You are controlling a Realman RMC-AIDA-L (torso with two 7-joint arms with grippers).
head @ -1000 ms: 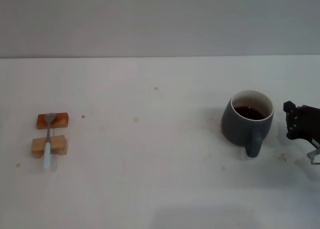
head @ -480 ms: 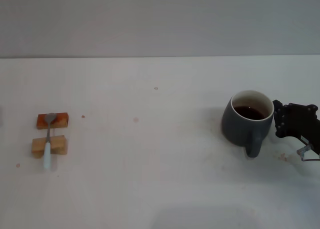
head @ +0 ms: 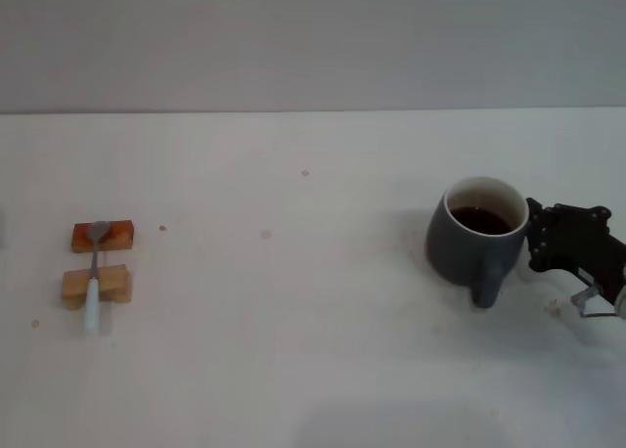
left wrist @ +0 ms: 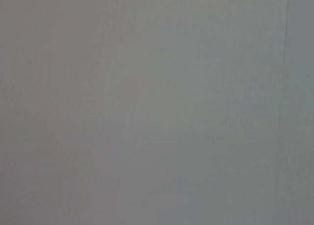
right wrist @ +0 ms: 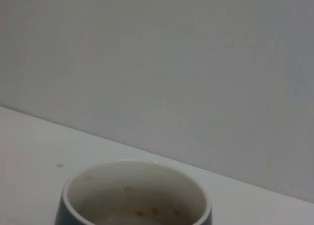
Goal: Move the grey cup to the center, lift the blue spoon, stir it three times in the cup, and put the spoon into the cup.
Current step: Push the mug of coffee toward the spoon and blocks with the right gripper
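The grey cup [head: 468, 250] stands on the right side of the white table, dark liquid inside, its handle turned toward the near edge. My right gripper [head: 538, 239] is right up against the cup's right wall, low over the table. The right wrist view shows the cup's white rim [right wrist: 135, 172] very close. Far off at the left, the blue spoon [head: 93, 290] lies across two small wooden blocks, bowl on the far one, pale handle pointing toward the near edge. The left gripper is out of view; its wrist camera shows only a plain grey surface.
An orange-brown block [head: 115, 236] and a tan block [head: 112, 285] carry the spoon. The white table [head: 293, 301] stretches bare between the spoon and the cup. A grey wall runs along the table's far edge.
The right gripper has come in from the right edge to the cup's side, and the cup has slid slightly to the left. The spoon and blocks have not moved.
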